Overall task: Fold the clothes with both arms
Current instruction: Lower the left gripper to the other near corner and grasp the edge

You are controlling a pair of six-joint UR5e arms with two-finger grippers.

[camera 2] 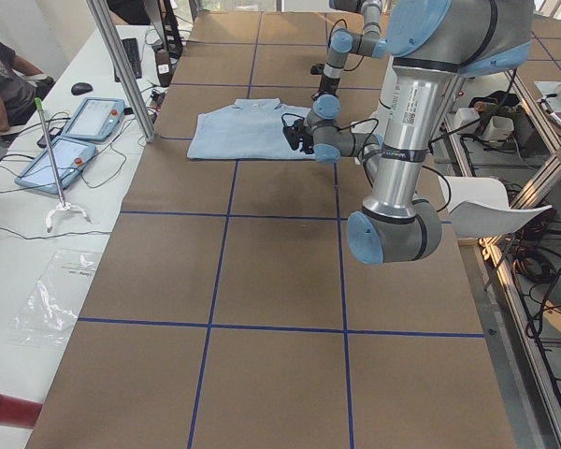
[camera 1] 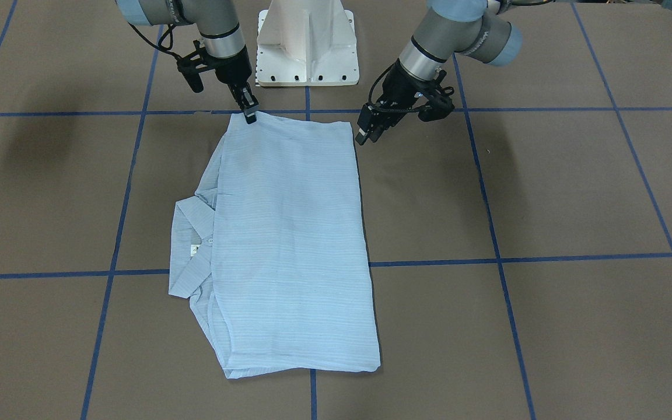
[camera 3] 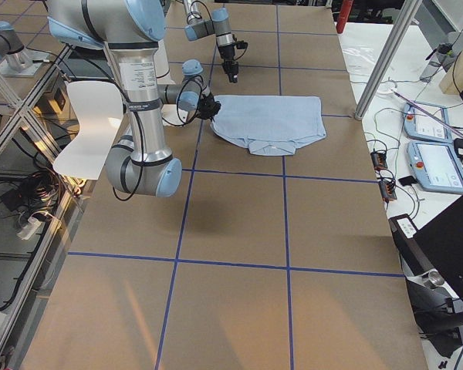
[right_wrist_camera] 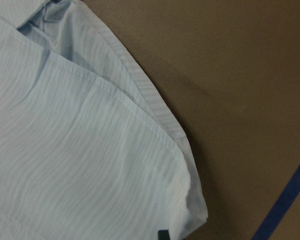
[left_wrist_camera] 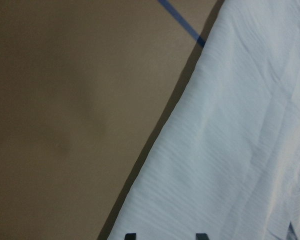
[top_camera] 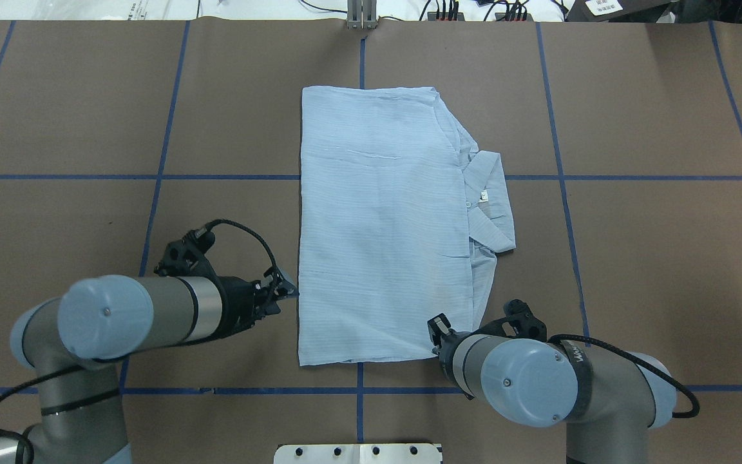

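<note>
The shirt point(camera 1: 289, 233) lies flat in the middle of the surface point(camera 1: 546, 192), with one short end close to the robot's edge. It already looks like a long, neat box shape. I see no sleeves hanging out, so I think they are tucked inside. The collar point(camera 1: 187, 251) pokes out on the long side that faces the robot's right.

The right gripper point(camera 1: 248, 115) is down at the shirt's corner nearest the robot, on the collar side. Its jaws look pressed together on that corner, and I think they are pinching the cloth. The corner is a little up off the surface.

The left gripper point(camera 1: 367, 131) hangs just beside the other near corner. Its jaws are spread apart and hold nothing. From its own camera, the tips sit right over the edge of the cloth.

So I think most of the folding is done. The shirt is still long, and one more fold, end to end, would make it small and tidy. For that, the left jaws would need to grab their corner too.
</note>
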